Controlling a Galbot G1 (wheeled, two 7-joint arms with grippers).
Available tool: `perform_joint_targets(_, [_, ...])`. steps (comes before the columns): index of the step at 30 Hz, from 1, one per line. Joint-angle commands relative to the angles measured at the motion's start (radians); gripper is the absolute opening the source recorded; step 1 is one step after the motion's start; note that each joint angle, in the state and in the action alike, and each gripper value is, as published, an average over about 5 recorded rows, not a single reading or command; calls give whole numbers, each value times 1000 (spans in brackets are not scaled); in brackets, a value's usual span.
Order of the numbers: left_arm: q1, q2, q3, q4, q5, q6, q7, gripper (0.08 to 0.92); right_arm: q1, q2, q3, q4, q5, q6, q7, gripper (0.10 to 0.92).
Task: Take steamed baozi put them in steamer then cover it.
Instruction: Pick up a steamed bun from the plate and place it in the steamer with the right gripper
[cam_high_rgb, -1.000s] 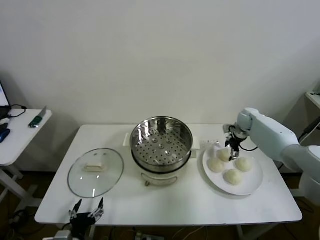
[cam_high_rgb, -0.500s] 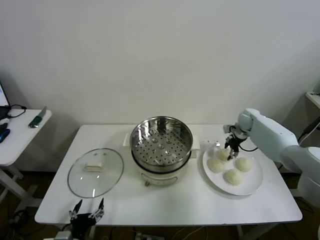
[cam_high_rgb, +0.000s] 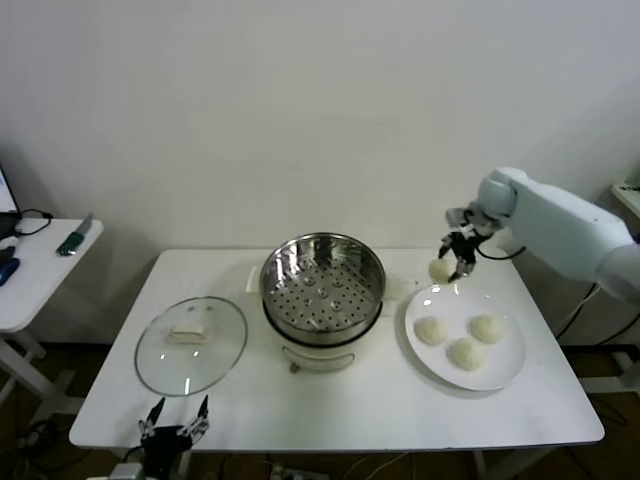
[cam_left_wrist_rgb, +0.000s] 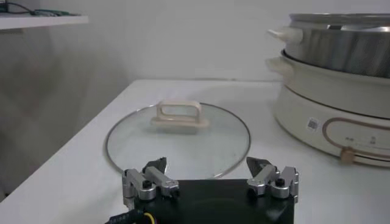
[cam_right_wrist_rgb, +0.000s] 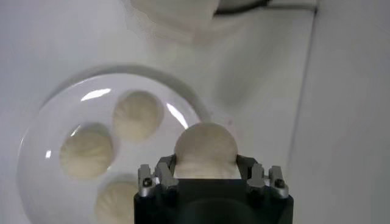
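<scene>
Smooth white right arm (cam_high_rgb: 560, 225), black right claw (cam_high_rgb: 458, 256), silver-knuckled left claw (cam_left_wrist_rgb: 210, 180)

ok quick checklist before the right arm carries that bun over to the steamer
1. Grip: right gripper is closed on one cream-white round dough bun, lifted off the plate: ok.
2. Steamer open: the shiny perforated stainless-steel steamer basket has no lid on it: ok.
3. Room inside: no buns lie on its perforated floor: ok.
4. Lid out of the path: the clear round glass lid with a cream handle lies flat on the table to the steamer's left: ok.
5. Other arm: left gripper is open, parked at the table's near edge by the lid: ok.
6. Remaining buns: three sit on the round white plate: ok.
</scene>
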Motion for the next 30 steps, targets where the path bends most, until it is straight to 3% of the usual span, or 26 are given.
perform_joint_targets(1, [2, 7, 1, -6, 2, -1, 0, 823, 351, -13, -214, 373, 143, 109, -1, 670])
perform_joint_targets(6, [8, 16, 0, -15, 2, -1, 0, 823, 429, 59, -260, 525, 105, 171, 26, 670])
perform_joint_targets(11, [14, 17, 3, -27, 2, -1, 0, 823, 407, 170, -270, 526, 10, 234, 62, 670])
perform_joint_targets(30, [19, 6, 9, -41, 12, -2, 0, 823, 8, 403, -82, 30, -371, 487, 202, 670])
